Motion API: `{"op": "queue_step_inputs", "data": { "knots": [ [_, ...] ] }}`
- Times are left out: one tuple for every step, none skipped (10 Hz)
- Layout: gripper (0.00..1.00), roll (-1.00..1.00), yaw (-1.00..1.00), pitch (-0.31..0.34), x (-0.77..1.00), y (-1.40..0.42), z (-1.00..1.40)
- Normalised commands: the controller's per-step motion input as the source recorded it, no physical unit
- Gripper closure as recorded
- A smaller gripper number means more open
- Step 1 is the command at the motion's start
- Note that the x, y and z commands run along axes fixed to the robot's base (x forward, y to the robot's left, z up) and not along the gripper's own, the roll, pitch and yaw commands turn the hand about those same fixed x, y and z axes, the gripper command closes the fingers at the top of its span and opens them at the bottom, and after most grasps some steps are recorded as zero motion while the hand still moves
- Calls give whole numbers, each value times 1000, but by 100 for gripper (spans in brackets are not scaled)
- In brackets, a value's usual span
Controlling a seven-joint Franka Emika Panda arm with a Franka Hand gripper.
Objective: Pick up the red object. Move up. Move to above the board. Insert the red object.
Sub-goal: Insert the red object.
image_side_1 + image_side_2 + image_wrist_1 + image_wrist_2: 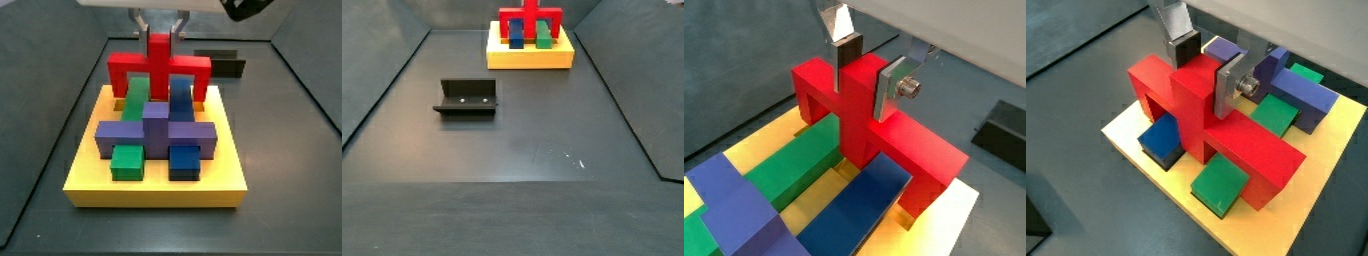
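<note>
Fingers (847,50) are clamping the upright stub of the red object (865,120), one silver plate on each side, dark pads pressing flat against the red; both wrist views are showing the same grip, second plate at (1229,88). Gripper (159,28) is sitting straight above the far end of the board (158,186), body cut off at the frame top in a side view.

The red object is standing upright, bar horizontal, legs reaching down toward the board at its far edge, straddling the green block (788,168) and the blue block (865,205). Whether the legs are fully seated or riding just above the yellow is not resolving in any view.

The purple block (155,131) is lying across the board's middle, just beside the red piece, on the side nearer that side camera. Small green (127,160) and blue (186,160) ends are showing in front of it.

Open room: the board is sitting at the far end of the dark floor (516,150), close to the back wall. The fixture (468,97) is standing well apart from the board, with bare floor between and around them.

Far view is tiny: gripper mostly cropped out there, only the red piece (529,22), the blue and green blocks and the board edge (529,58) reading clearly.
</note>
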Motion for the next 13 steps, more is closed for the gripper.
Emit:
{"op": "queue_step_inputs", "data": {
  "knots": [
    [100, -16, 0, -66, 0, -37, -189],
    [100, 0, 0, -51, 0, -63, -177],
    [100, 0, 40, -34, 0, -89, -149],
    [100, 0, 34, -36, 0, -77, -166],
    [100, 49, 23, -17, 0, -11, -211],
    [100, 99, 69, 0, 0, 0, -214],
    [100, 149, 160, 0, 0, -49, -189],
    [100, 146, 157, 0, 0, -66, -203],
    [100, 139, 149, 0, 0, -66, -177],
    [100, 111, 126, 0, 20, -74, -163],
    [100, 86, 83, 0, 0, -54, -180],
    [100, 19, 0, 0, 0, -71, -134],
    [100, 0, 0, -16, 14, -71, -129]
  ]
}}
